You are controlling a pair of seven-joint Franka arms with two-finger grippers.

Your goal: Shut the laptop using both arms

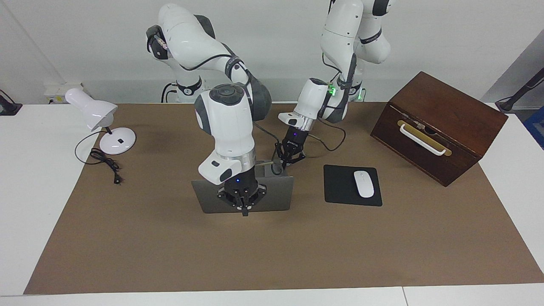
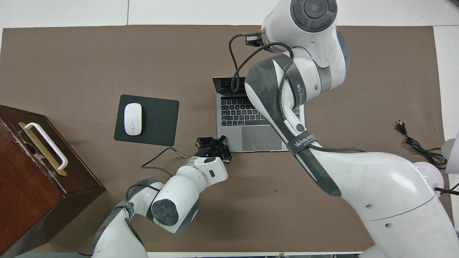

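A brown mat (image 1: 127, 255) covers most of the white table (image 1: 34, 191), and near its middle stands the thin silver-grey metal laptop (image 1: 278, 195), open, between a white desk lamp (image 1: 95, 112) toward the right arm's end and a black mousepad (image 1: 340, 185) carrying a white mouse (image 1: 364, 183) toward the left arm's end, with a dark wooden box (image 1: 442, 123) farther out that way. The large white right arm (image 1: 225, 114) reaches over the keyboard so that the right gripper (image 1: 243, 203) hangs beyond the outer face of the raised lid, its black fingers seemingly drawn together into one point, gripping nothing visible. The smaller-looking left gripper (image 1: 290, 160) sits at the corner of the base nearest the robots on the left arm's side; its fingers are together. In my judgement the closing itself has not begun: both grippers are placed and the lid is up. The next move likely calls for the right gripper to press the lid toward the robots and down while the left steadies the base. The laptop's long axis runs across the table from one arm's end to the other, its keyboard (image 2: 238, 113) and trackpad (image 2: 260, 138) facing the robots, its hinge on the edge away from them.
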